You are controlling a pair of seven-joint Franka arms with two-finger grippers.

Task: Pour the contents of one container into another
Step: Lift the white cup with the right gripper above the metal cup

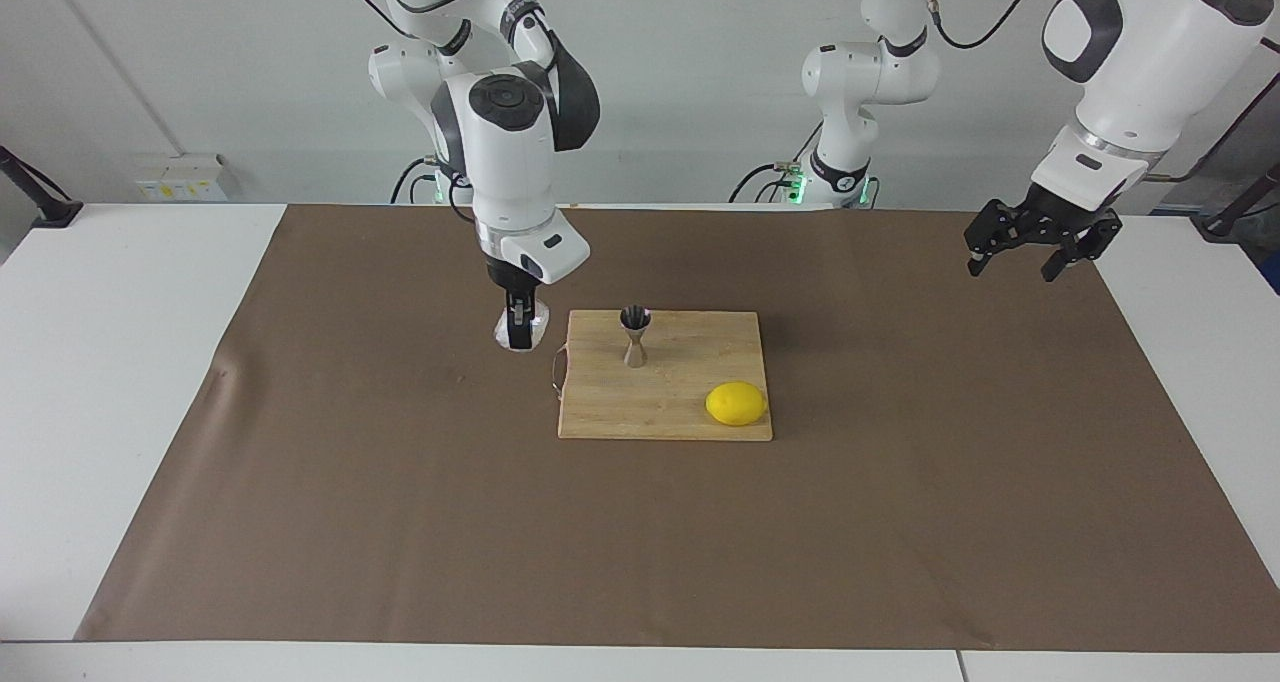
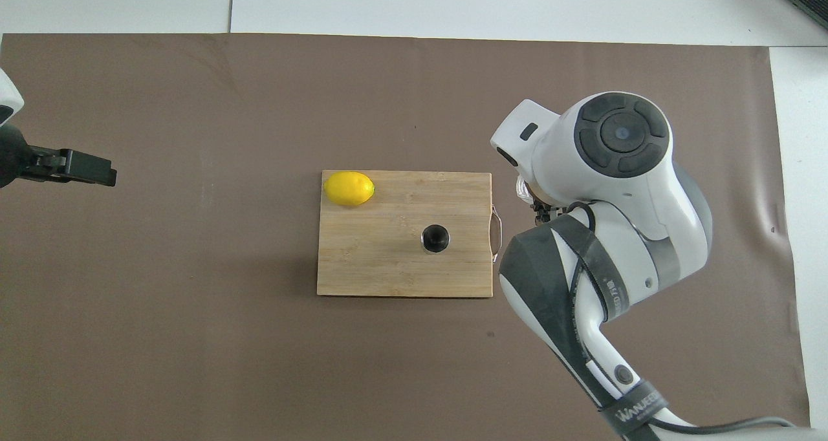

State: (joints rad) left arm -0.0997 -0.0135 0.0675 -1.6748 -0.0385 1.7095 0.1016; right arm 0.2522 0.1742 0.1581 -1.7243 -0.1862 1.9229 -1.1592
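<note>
Cup hung in the clenched jaws of the right gripper, high above the brown mat, beside the cutting board where the jigger stood upright. The left gripper waited with jaws released.

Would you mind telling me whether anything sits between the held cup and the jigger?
Nothing visible does. The right gripper holds the crinkly cup just off the cutting board's handle end; the lemon lies past the steel jigger.
</note>
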